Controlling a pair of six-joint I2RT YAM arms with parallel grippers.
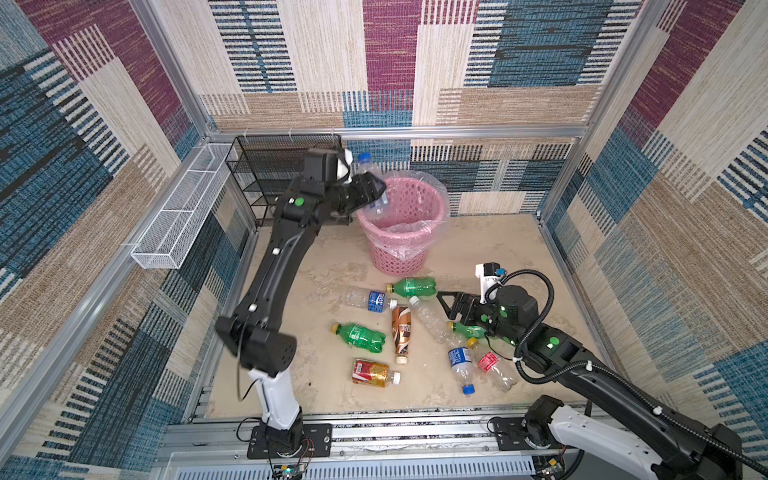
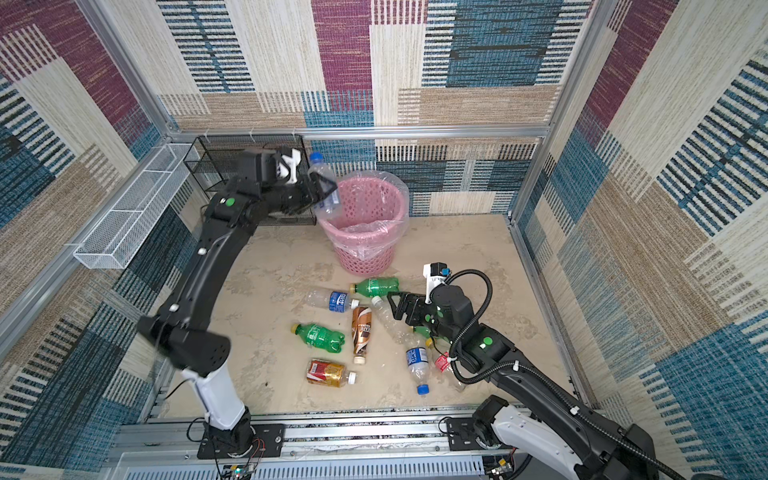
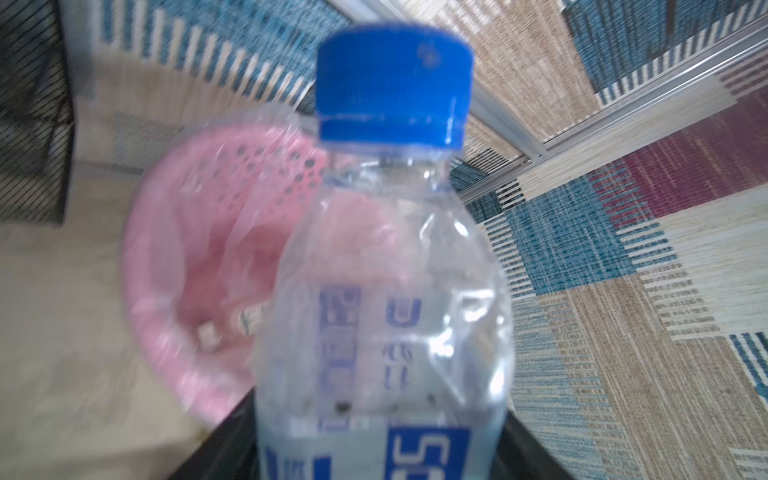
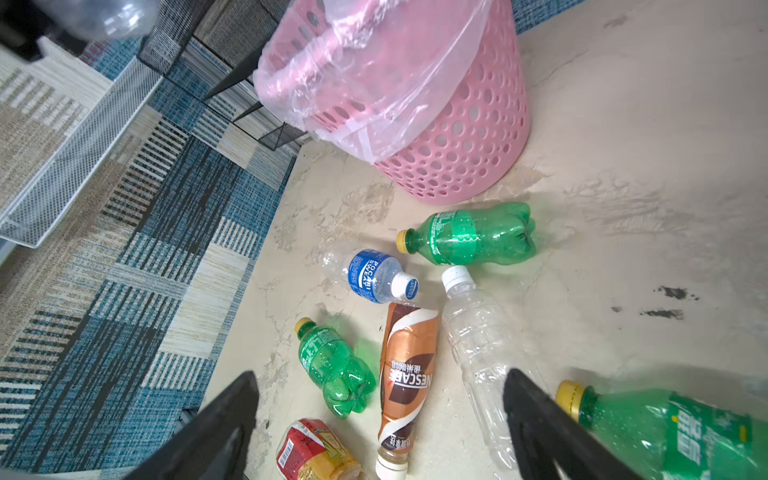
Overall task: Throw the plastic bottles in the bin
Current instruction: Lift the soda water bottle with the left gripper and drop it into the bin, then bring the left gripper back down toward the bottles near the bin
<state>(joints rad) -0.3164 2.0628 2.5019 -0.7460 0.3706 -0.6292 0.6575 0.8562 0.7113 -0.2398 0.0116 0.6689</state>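
My left gripper [image 1: 372, 191] is raised at the near-left rim of the pink bin [image 1: 409, 245], jaws spread wide. A clear bottle with a blue cap and blue label [image 3: 386, 291] stands upright between them, its sides filling the gap. Its lower end hangs over the bin's opening [image 2: 365, 253]. Several plastic bottles lie on the floor in front of the bin: three green [image 1: 413, 286] [image 1: 359, 336], a brown coffee one [image 1: 401, 332], a red-gold one [image 1: 374, 373], and clear ones [image 1: 430, 318]. My right gripper [image 1: 446, 301] hovers open and empty over the bottles on the floor.
A black mesh rack [image 1: 270, 174] stands behind the left arm, close to the bin. A long white wire tray [image 1: 183, 216] hangs on the left wall. Under the right arm lie a green bottle [image 4: 673, 432], a blue-labelled one [image 1: 460, 363] and a red-labelled one [image 1: 492, 368].
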